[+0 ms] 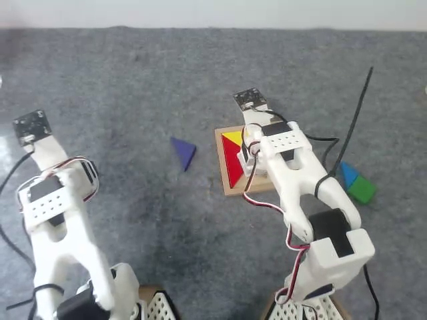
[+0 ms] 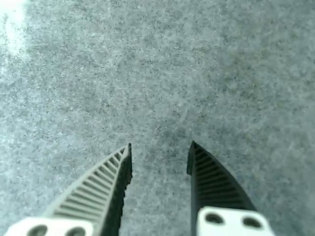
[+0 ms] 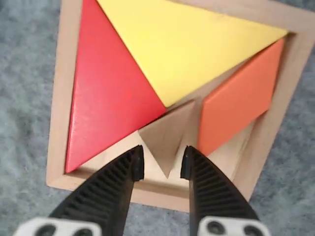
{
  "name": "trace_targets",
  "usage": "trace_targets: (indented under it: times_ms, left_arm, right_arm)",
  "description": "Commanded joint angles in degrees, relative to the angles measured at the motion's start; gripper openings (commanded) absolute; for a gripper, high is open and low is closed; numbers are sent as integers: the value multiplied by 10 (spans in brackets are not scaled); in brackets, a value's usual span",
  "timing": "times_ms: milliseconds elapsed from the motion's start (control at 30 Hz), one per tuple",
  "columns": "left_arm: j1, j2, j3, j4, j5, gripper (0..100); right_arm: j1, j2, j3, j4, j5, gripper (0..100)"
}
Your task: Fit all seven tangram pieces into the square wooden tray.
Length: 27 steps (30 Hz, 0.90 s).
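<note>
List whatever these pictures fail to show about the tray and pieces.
High view: the right arm covers most of the wooden tray, hiding pieces there.
Right wrist view: the picture's edge cuts off two tray corners.

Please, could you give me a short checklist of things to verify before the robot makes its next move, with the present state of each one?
1. Right gripper open, one jaw on each side of the tan triangle's tip: ok.
2. Tan triangle lying flat inside the tray: cannot tell.
3. Red triangle, yellow triangle and orange piece inside the tray: ok.
4. All seven pieces in the tray: not ok. The purple triangle, blue piece and green piece lie on the table top.
5. Left gripper open and holding nothing, over bare table top: ok.
</note>
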Motion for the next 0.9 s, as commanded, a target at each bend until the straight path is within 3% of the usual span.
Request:
trace_targets:
  times_ms: [0,300,433,867]
  left_arm:
    - [4,-22,-1,-10,-4,186]
    - [4,-22,-1,-10,-4,186]
    - [4,-22,-1,-10,-4,186]
    - [4,-22,-1,-9,-4,186]
  right_arm:
    - [-12,-52,-9,22,11,144]
    - [-89,-155,57,35,12,144]
    - [-116,-146,77,27,51,144]
    - [-56,-16,30,18,69,144]
